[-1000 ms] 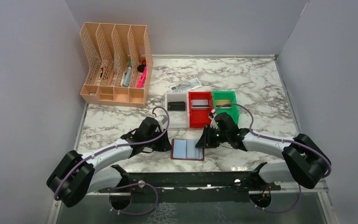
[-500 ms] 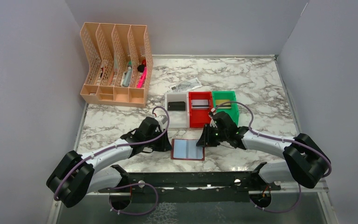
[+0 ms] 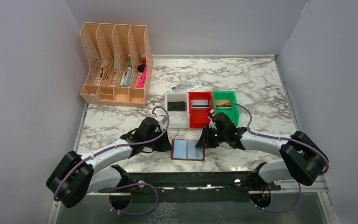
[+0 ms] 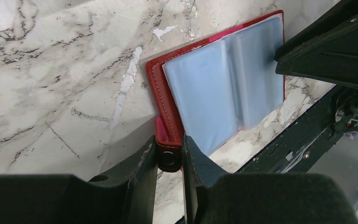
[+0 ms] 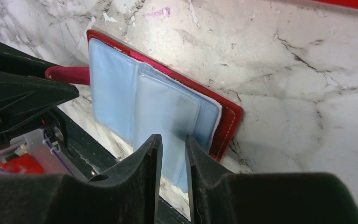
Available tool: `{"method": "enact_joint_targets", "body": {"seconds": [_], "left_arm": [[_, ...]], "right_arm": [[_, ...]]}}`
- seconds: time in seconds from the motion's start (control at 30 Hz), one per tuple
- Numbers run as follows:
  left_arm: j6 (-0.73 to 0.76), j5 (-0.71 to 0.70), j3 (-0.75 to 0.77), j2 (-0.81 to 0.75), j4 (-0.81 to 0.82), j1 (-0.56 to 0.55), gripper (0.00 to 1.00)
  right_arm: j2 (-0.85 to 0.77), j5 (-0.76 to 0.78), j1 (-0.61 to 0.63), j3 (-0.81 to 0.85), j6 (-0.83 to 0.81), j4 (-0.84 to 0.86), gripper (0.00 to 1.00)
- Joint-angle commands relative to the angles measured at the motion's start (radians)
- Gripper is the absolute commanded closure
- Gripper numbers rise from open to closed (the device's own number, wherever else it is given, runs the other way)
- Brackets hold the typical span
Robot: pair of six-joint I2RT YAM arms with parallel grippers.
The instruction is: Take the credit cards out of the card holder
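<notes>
On the card holder (image 4: 214, 88) tab (image 4: 168, 158), left gripper (image 4: 168, 144) clamps narrowly.

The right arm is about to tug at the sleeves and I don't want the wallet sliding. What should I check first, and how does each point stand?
1. Card holder open and lying flat: ok.
2. Left fingers clamped on its tab: ok.
3. Right fingers at the nearest sleeve: ok.
4. Right fingers actually pinching that sleeve: cannot tell.
5. Any card left inside the sleeves: cannot tell, the plastic is cloudy.
6. Black card, silver card and gold card lying in the bins: ok.
</notes>
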Motion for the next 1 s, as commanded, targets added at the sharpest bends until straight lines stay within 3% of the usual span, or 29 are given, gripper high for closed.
{"method": "enact_joint_targets", "body": {"seconds": [0.0,0.87,0.97], "left_arm": [[0.013,0.027,0.021,-0.013,0.011,-0.002,0.73],[0.013,0.033,0.023,-0.006,0.011,-0.003,0.75],[0.012,0.032,0.024,-0.007,0.011,-0.003,0.75]], "right_arm": [[-0.039,0.052,0.007,0.016,-0.013,-0.059,0.7],[-0.009,-0.125,0.011,-0.002,0.036,0.125,0.73],[-0.002,-0.07,0.012,0.022,0.021,0.061,0.73]]}}
